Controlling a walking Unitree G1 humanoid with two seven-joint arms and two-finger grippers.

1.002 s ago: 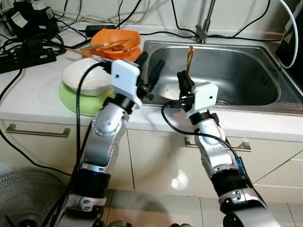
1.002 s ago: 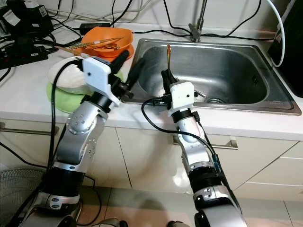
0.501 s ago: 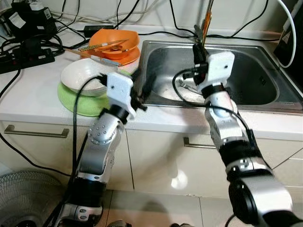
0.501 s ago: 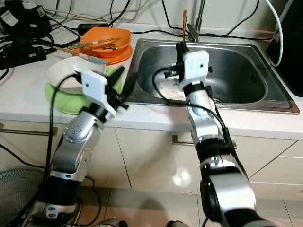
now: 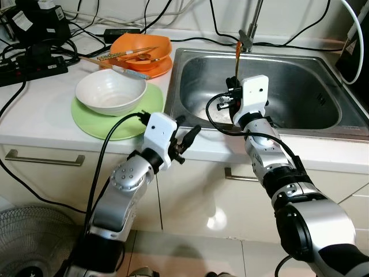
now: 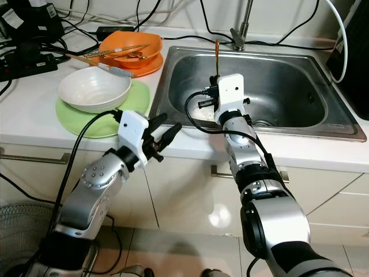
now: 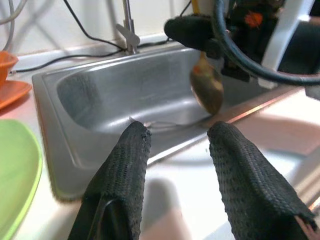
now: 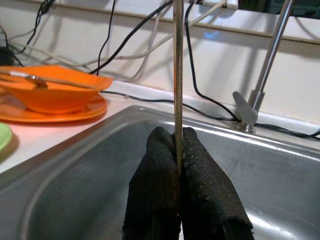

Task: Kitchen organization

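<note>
The right hand point(image 5: 233, 95) is hovering over the near left part of the steel sink point(image 5: 300, 86), its two black fingers point(image 8: 200, 190) pressed together and pinching the thin handle of a spoon point(image 5: 236, 55), which is standing upright above the hand; in the left wrist view the spoon's golden bowl point(image 7: 207, 90) is hanging below the hand, above the sink's near rim. The left hand point(image 5: 185, 137) is reaching out level in front of the white surface point(image 5: 40, 115), just at its front edge and near the sink's left corner, with its fingers point(image 7: 125, 165) spread apart and gripping nothing. On the surface to the left of the sink a white bowl point(image 5: 110, 92) is sitting on a green plate point(image 5: 144, 104). Behind them an orange bowl point(image 5: 141, 49) is resting on an orange plate point(image 5: 158, 68), with chopsticks point(image 5: 124, 56) lying across the bowl. A tap point(image 5: 251, 26) is rising behind the sink, and black cables point(image 5: 34, 55) are trailing over the far left of the surface. Some pale thing is lying on the sink floor near the right hand, too unclear to name
</note>
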